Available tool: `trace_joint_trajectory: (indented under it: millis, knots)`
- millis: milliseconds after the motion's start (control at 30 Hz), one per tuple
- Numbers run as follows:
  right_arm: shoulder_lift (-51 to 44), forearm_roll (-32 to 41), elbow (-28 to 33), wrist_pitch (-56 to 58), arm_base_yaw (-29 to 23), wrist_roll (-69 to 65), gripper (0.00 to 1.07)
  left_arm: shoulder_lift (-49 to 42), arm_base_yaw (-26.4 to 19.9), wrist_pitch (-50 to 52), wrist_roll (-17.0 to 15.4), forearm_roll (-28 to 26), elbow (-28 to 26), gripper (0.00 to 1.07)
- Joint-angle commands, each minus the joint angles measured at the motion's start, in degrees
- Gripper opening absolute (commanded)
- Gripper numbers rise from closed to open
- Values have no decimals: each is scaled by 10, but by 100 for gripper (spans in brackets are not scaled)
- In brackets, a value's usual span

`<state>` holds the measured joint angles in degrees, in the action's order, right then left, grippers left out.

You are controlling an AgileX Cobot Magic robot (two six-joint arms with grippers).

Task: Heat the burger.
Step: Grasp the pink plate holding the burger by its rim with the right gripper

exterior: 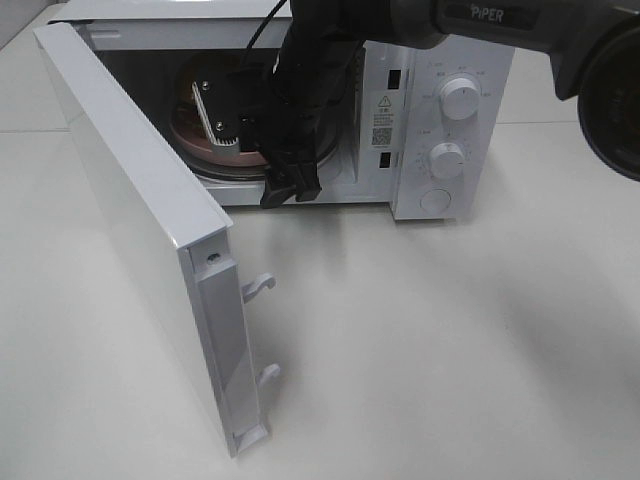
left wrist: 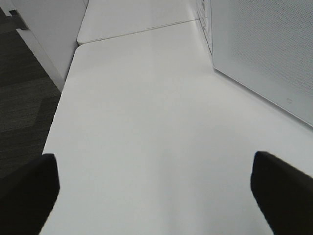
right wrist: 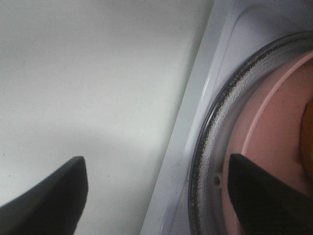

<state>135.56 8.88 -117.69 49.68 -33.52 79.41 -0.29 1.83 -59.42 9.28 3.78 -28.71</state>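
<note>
Right arm angled down into open microwave.
Right gripper spread, one finger over the plate; left gripper spread above table.

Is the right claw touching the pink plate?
Cannot tell: in the right wrist view the right gripper overlaps the pink plate, with no contact or gap plain.

Evenly lit white tabletop spreads from 3 to 8 o'clock, a seam at 10 o'clock. Dark carpeted floor borders it.
</note>
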Motion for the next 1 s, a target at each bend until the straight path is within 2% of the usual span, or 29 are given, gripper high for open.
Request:
trace_joint_trajectory:
  millis: [33, 800, 1000]
  knots:
    - [11, 0, -14, 10, 0, -7, 78, -10, -2, 6, -2, -1, 2, 101]
    - [15, -5, -17, -19, 0, -57, 76, -10, -2, 6, -2, -1, 2, 101]
    - [33, -6, -40, -19, 0, -92, 76, -10, -2, 6, -2, -1, 2, 101]
